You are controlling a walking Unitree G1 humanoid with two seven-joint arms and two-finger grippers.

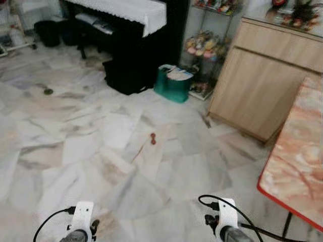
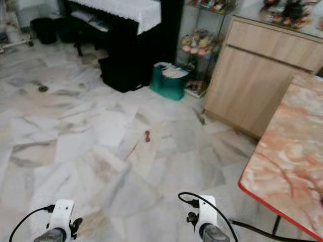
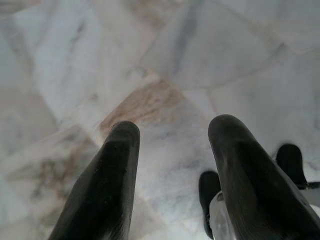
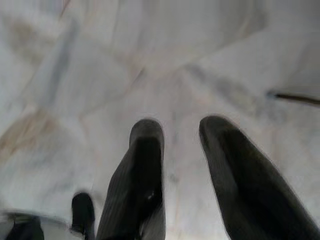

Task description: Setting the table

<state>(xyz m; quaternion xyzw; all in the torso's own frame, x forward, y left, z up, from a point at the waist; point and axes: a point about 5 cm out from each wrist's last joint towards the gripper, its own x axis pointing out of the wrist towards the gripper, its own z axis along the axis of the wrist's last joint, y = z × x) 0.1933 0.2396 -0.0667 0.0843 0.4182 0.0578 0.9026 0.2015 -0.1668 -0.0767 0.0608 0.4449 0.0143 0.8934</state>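
A marble-patterned table [image 1: 298,156] with a red edge stands at my right, its visible top bare. Both arms hang low at the bottom of the eye views, the left wrist [image 1: 81,222] on the left and the right wrist [image 1: 225,219] on the right. In the left wrist view my left gripper [image 3: 172,131] is open over the marble floor, nothing between its fingers. In the right wrist view my right gripper [image 4: 181,129] is open too, also above bare floor.
A wooden sideboard [image 1: 262,85] stands beyond the table. A teal bag [image 1: 173,83] sits by a black piano [image 1: 136,45] with a white cloth. A small red-brown object [image 1: 153,138] lies on the marble floor ahead.
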